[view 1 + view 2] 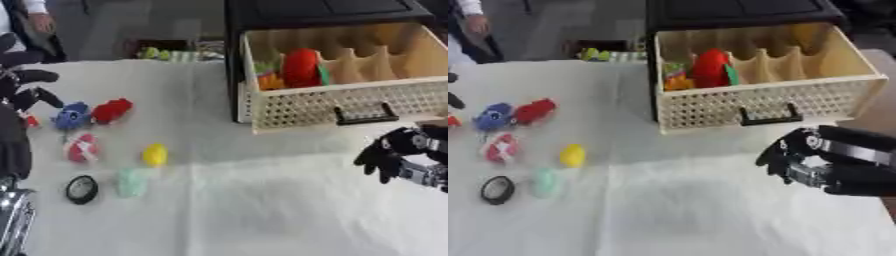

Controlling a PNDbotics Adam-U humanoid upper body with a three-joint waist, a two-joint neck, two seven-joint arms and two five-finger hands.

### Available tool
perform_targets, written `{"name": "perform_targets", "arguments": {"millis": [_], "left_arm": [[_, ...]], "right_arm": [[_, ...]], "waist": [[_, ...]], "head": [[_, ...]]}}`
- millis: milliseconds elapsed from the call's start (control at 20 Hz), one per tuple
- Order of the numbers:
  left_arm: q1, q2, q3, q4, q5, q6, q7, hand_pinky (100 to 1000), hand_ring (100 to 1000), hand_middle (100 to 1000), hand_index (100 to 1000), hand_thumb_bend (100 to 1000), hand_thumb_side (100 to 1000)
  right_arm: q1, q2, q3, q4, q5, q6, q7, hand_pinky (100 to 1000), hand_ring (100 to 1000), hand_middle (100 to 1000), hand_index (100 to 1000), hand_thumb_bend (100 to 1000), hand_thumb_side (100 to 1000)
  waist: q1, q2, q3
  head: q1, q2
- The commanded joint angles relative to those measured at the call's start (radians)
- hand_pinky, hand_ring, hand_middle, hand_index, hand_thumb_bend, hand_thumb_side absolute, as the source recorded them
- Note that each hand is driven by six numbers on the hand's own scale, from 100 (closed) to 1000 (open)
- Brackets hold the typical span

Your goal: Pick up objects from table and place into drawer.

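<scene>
**Toys wait on the bench while the drawer stands open**

The drawer (337, 107) is pulled out at the far right, and a red thing (300, 67) is already seen inside it. The right hand (798, 160) is held just in front of the drawer with curled fingers and nothing in it. The left hand (22, 85) is seen at the left edge with fingers spread, near the blue toy (72, 116) and the red toy (112, 110).

More things are laid on the white bench (262, 210): a pink toy (82, 148), a yellow egg (155, 154), a pale green thing (131, 182) and a black ring (82, 189). The next toy is best taken from above and lifted clear of the drawer's front wall. The red toy's long side is pointed slantwise toward the drawer
</scene>
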Motion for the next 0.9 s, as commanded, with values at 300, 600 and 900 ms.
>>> {"name": "perform_targets", "arguments": {"millis": [300, 600, 900], "left_arm": [[-0.002, -0.005, -0.001, -0.014, -0.009, 0.005, -0.015, 394, 585, 634, 848, 100, 988], [0.002, -0.015, 0.0, -0.014, -0.01, 0.007, -0.022, 396, 586, 635, 848, 100, 993], [0.0, -0.023, 0.0, -0.014, -0.011, 0.009, -0.024, 397, 587, 635, 849, 100, 995]], "right_arm": [[-0.086, 0.015, -0.065, -0.01, -0.011, 0.13, 0.212, 685, 597, 660, 843, 100, 1000], [-0.125, 0.039, -0.11, -0.01, 0.005, 0.211, 0.299, 683, 599, 662, 843, 100, 1000], [-0.143, 0.054, -0.108, -0.01, 0.026, 0.262, 0.303, 685, 601, 662, 842, 100, 1000]], "waist": [[-0.004, -0.011, -0.001], [-0.005, -0.003, 0.005], [-0.006, 0.005, 0.013]], "head": [[-0.001, -0.023], [-0.003, -0.034], [-0.01, -0.039]]}}
